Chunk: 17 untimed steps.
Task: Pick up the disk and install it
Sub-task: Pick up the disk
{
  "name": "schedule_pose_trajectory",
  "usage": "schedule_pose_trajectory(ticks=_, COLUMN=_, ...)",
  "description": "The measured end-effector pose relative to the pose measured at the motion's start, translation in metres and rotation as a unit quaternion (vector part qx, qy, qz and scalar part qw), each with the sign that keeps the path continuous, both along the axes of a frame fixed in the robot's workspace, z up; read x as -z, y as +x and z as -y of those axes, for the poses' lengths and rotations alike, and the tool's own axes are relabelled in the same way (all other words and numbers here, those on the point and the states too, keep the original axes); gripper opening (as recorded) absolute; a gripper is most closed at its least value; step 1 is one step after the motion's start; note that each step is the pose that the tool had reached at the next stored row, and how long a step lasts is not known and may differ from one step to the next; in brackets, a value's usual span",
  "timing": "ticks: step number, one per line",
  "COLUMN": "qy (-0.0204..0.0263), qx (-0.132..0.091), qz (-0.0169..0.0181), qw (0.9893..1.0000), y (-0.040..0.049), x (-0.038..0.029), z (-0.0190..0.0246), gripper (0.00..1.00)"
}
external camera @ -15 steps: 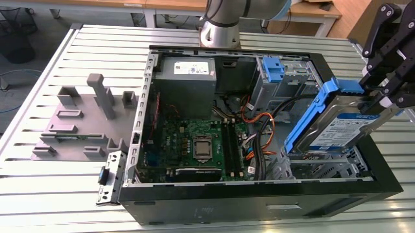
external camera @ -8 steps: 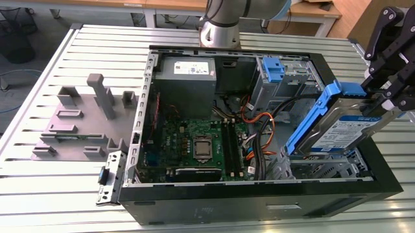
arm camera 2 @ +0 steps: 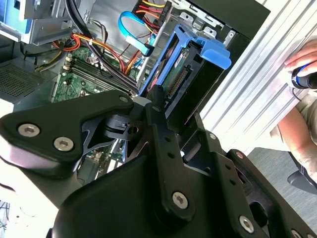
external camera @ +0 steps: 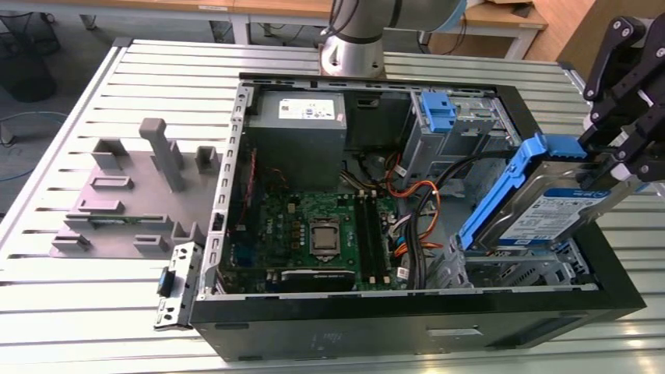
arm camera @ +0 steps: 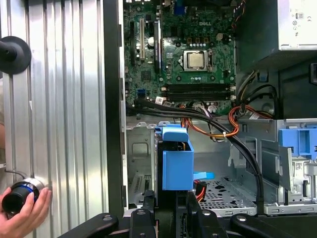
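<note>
Black jaws are clamped on the upper end of the disk [external camera: 561, 209], pinching its blue carrier from both sides. The drive therefore hangs directly below and ahead of them, not off to one side. Its long axis runs on a slant. The high end is at the jaws, and the low end dips inside the computer case [external camera: 416, 315], just above the perforated metal bay [external camera: 515, 273]. That bay is in the case's corner nearest the worktop [external camera: 83, 312] edge at the exterior view's right. The labelled face stands about upright, facing the case's near side in the exterior view.

In the first wrist view the disk's far end points down toward the bay floor, with orange cables [arm camera: 218, 130] and the motherboard [arm camera: 188, 54] beyond it. By the look of it, the disk is lifted but not yet seated.

Outside the case, a person's hand [arm camera: 22, 213] holds a small dark cylinder on the worktop.
</note>
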<state>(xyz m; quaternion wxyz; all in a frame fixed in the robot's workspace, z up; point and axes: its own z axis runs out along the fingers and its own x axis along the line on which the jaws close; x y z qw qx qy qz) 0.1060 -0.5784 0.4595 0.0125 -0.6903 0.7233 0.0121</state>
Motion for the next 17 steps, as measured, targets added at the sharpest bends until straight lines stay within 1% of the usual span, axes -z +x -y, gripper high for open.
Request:
schedule_pose_trajectory(ticks=8, qy=0.0001, qx=0.0, qz=0.0, qw=1.0, y=0.0016, x=0.0012, z=-0.0003, gripper=0.35)
schedule_pose_trajectory(ticks=17, qy=0.0, qx=-0.001, qz=0.0, qw=1.0, y=0.002, x=0.0029, z=-0.0031, gripper=0.35)
